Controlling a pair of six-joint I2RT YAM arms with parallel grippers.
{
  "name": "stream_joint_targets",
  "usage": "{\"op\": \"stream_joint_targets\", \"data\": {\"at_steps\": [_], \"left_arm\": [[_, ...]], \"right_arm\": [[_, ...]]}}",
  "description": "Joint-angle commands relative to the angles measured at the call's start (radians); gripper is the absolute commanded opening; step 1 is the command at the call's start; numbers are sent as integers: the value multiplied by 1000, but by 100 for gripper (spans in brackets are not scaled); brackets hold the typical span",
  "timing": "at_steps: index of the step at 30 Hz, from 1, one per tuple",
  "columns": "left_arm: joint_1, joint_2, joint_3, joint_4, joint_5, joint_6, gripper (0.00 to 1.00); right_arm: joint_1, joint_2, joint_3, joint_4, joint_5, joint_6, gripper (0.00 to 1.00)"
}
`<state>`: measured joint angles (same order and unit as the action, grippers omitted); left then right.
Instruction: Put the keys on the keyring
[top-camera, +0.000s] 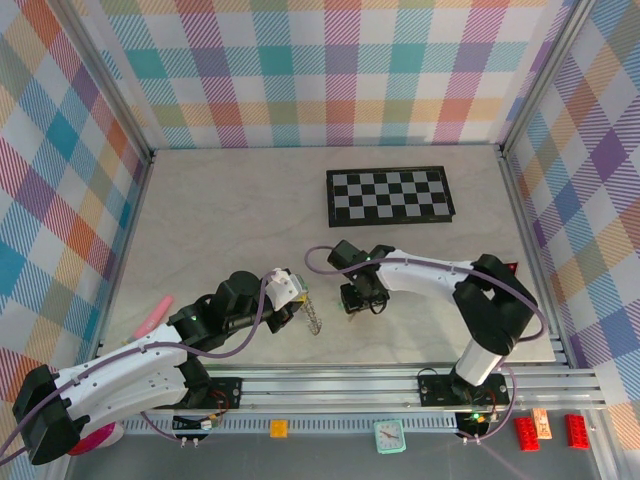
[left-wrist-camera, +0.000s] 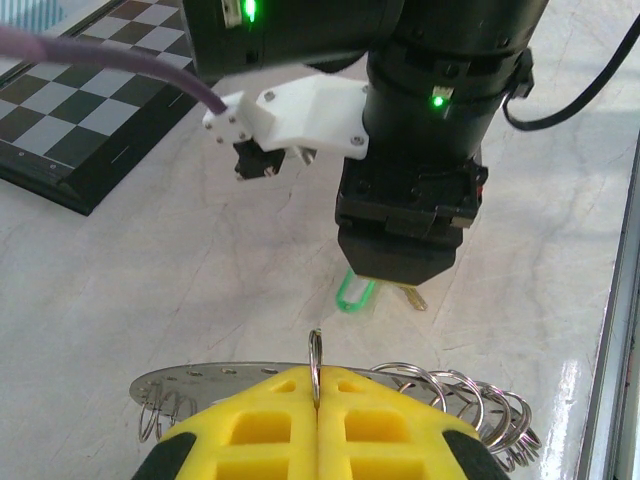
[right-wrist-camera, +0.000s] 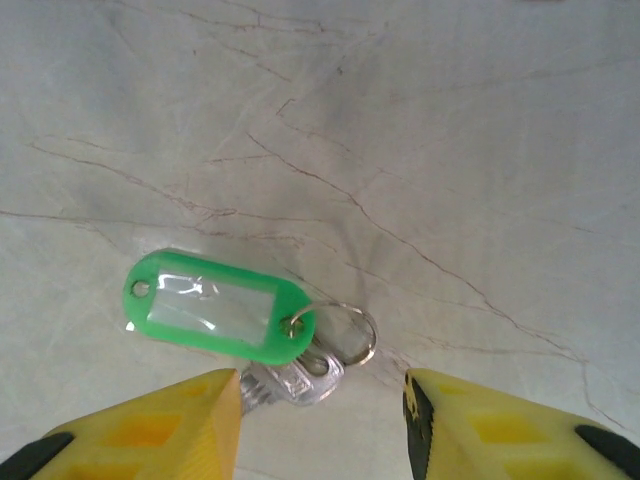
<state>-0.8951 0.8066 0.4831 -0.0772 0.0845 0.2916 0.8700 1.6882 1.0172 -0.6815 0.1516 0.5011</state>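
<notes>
Keys (right-wrist-camera: 215, 318), green plastic-tagged with a silver metal blade, lie flat on the pale marble table (right-wrist-camera: 450, 150) just ahead of the spread-open right hand (right-wrist-camera: 320, 392), seemingly lined up for a pinch, while the left hand (left-wrist-camera: 316, 388), clamped on the grey beaded metal keyring (left-wrist-camera: 210, 378), presents it nearby.

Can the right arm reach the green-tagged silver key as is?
Probably yes: the open right gripper hangs over the green plastic tag and its silver key on the marble tabletop, nothing between.
</notes>
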Motion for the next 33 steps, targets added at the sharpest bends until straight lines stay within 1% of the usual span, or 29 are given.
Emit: {"op": "stream_joint_targets", "data": {"at_steps": [1,4,7,9,14,15,17,21,25,27,29,30,31,33], "left_arm": [[-11,-20,8,20,-3,-2,0],[-11,-14,6,25,-1,-2,0],[-11,-10,9,25,0,-2,0],[-11,-13,9,24,-2,0,0],[-11,-12,11,20,-2,0,0],[-11,-13,11,22,-2,0,0],[-11,-9,11,23,-1,0,0],[-11,-4,11,28,1,2,0],[-11,2,11,34,3,1,0],[-11,3,11,33,3,2,0],[-11,-1,13,27,2,2,0],[-11,-3,13,27,1,3,0],[-11,-6,12,25,-1,3,0],[-11,-8,10,27,0,3,0]], "right_arm": [[-3,44,20,-3,3,-10,47],[-3,66,27,-4,27,-6,47],[-2,74,29,12,44,-6,45],[-2,71,34,27,52,-9,42],[-2,50,47,19,50,-21,28],[-2,43,47,17,49,-21,27],[-2,24,43,11,41,-21,24],[-2,-14,30,14,19,-20,22],[-3,-45,11,71,-31,-23,20],[-2,-54,6,98,-54,-28,20],[-9,-65,2,111,-59,-30,22],[-13,-70,-1,114,-53,-29,25],[-21,-74,-4,112,-44,-28,30],[-40,-71,-5,94,-21,-25,35]]}}
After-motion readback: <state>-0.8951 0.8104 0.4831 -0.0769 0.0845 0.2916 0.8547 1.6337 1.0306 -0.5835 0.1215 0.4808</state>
